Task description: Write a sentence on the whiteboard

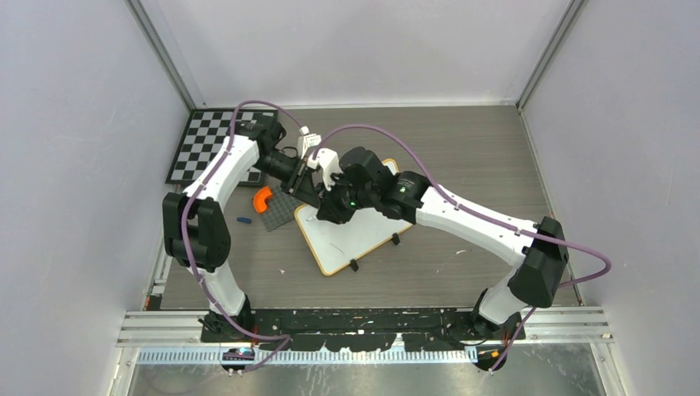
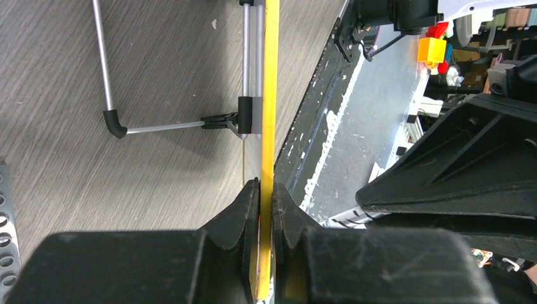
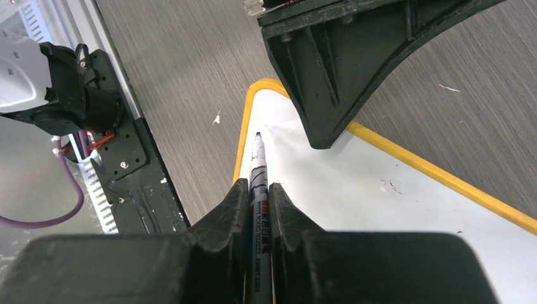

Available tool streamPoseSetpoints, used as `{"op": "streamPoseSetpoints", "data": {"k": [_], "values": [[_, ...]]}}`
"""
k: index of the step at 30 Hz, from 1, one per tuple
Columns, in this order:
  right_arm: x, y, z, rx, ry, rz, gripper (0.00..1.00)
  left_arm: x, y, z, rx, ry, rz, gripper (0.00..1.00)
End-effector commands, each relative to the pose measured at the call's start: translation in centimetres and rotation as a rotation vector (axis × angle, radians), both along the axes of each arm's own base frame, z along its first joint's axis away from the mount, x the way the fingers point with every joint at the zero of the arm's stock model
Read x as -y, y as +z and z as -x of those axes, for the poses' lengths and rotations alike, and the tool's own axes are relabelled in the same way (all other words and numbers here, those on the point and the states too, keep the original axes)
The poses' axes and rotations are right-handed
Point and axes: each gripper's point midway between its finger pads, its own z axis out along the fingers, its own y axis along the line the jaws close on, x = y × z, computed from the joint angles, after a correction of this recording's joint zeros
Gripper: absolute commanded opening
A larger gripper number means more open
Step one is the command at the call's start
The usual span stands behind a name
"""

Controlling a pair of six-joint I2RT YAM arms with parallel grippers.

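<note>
- The left arm (image 1: pixel 216 177) reaches forward, elbow out, wrist bent inward; the left pincer (image 2: pixel 266 190) is clamped on the whiteboard (image 2: pixel 271 95) frame.
- The right arm (image 1: pixel 475 219) stretches toward centre; the right pincer (image 3: pixel 258 189) grips a marker (image 3: pixel 258 158).
- The wrists are close together.

The whiteboard (image 1: pixel 342 243) stands tilted up on the table (image 1: pixel 462 148) at the middle of the top view. Just left of it sits a studded plate (image 1: pixel 281 213), with a curved piece (image 1: pixel 262 199) at that plate's left edge and a small cap (image 1: pixel 243 221) to the lower left. The checkerboard (image 1: pixel 202 144) lies in the upper left. Both arms meet over the board's upper end. The left gripper (image 2: pixel 266 190) is clamped on the board's edge. The right gripper (image 3: pixel 258 187) pinches a marker (image 3: pixel 258 161), its tip just inside a board corner.
</note>
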Motion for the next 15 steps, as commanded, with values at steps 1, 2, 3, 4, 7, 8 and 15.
{"op": "streamPoseSetpoints", "data": {"k": [1, 2, 3, 4, 7, 8, 15], "values": [[-0.2, 2.7, -0.7, 0.069, -0.019, -0.050, 0.00, 0.8, 1.5, -0.1, -0.008, -0.012, 0.060, 0.00], [-0.1, 2.7, -0.9, 0.076, -0.026, -0.047, 0.00, 0.8, 1.5, -0.1, -0.009, -0.014, 0.064, 0.00], [-0.1, 2.7, -1.0, 0.085, -0.028, -0.044, 0.00, 0.8, 1.6, -0.1, -0.009, -0.016, 0.068, 0.00], [0.1, 2.7, -1.1, 0.096, -0.025, -0.037, 0.00, 0.8, 1.5, -0.1, -0.011, -0.017, 0.068, 0.00], [0.6, 3.2, -0.8, 0.134, 0.006, -0.032, 0.00, 0.7, 1.2, -0.4, -0.028, -0.010, 0.066, 0.00], [0.8, 3.2, -0.6, 0.132, 0.021, -0.036, 0.00, 0.7, 1.1, -0.5, -0.031, -0.008, 0.063, 0.00], [1.7, 3.1, -0.6, 0.140, 0.008, -0.051, 0.00, 0.6, 0.2, -1.4, -0.043, -0.006, 0.056, 0.00]]}}
